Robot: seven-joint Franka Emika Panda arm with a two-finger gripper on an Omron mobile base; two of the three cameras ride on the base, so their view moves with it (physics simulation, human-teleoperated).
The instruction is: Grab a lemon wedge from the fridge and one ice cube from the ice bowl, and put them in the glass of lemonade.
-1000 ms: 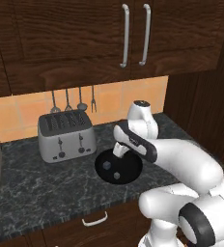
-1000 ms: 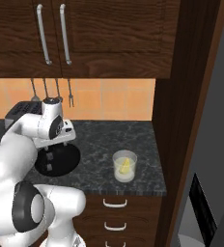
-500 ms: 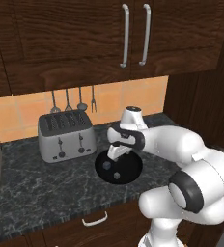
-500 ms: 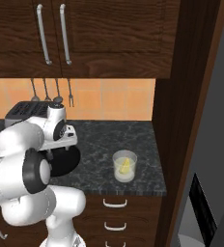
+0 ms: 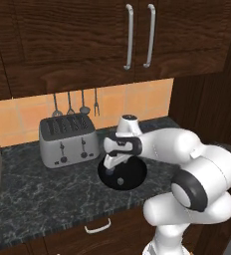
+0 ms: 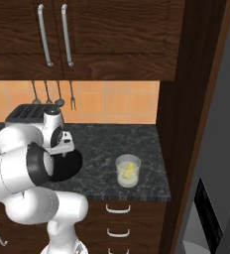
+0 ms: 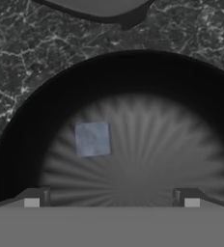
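The glossy black ice bowl (image 5: 130,175) (image 6: 71,166) (image 7: 133,82) sits on the dark stone counter in front of the toaster. A pale ice cube (image 7: 92,139) lies on the bowl's floor, left of centre in the hand view. My gripper (image 7: 111,200) (image 5: 109,168) points down into the bowl still well above the floor, open and holding nothing, with the cube ahead of its left fingertip (image 7: 32,198). The glass of lemonade (image 6: 128,171) stands to the right on the counter, and the yellow lemon wedge (image 6: 130,169) sits inside it. The fridge (image 6: 226,124) rises at the far right.
A silver toaster (image 5: 67,140) (image 6: 25,115) stands close behind the bowl, below hanging utensils (image 5: 75,103). Dark wooden cabinets (image 5: 137,35) hang overhead. A dark wooden panel (image 6: 186,99) separates counter and fridge. The counter's front edge (image 5: 62,219) runs just before the bowl.
The hand has come down and forward over the ice bowl, and the arm's elbow has risen higher. The jaws have stayed open.
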